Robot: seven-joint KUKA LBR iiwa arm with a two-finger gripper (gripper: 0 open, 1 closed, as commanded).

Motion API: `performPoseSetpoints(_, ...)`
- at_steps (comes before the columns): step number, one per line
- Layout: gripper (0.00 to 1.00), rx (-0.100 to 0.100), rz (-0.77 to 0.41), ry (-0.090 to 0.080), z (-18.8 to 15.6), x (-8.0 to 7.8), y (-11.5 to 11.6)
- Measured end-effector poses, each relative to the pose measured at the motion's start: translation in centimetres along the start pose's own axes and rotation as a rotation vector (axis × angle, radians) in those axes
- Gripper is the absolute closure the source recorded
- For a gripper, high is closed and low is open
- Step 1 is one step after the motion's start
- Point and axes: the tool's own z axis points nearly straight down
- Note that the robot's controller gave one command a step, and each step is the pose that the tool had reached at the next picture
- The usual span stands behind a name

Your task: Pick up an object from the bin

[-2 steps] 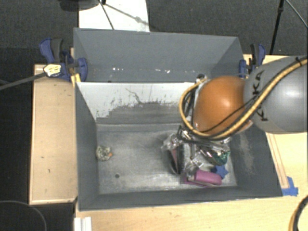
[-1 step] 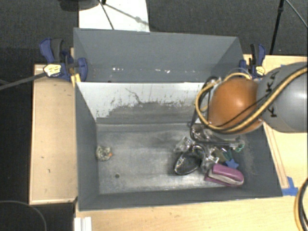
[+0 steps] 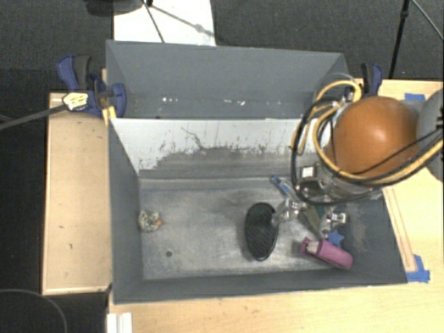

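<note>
Low at the right end of the grey bin [image 3: 208,151]: claw [image 3: 311,214], clenched or released impossible to tell. Just left of it, black oval mesh-textured pad [image 3: 261,232], flat on the floor. Just beside, toward the front right corner, purple cylinder [image 3: 329,252]. Well apart, near the left wall, small crumpled lump [image 3: 149,220].

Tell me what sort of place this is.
Probably a robotics lab: a robot arm with an orange cover and cables reaches into a grey metal bin of loose things, among them a black oval object and a purple object.
</note>
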Motion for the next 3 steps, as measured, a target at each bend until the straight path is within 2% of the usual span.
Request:
performPoseSetpoints(1, 0.00, 0.003, -0.047, -0.007, 5.6, -4.9, 1.0)
performPoseSetpoints(2, 1.00, -0.003, -0.038, 0.000, 5.9, -4.5, 1.0)
performPoseSetpoints(3, 1.00, 0.003, -0.231, 0.001, 7.7, -7.3, 6.3)
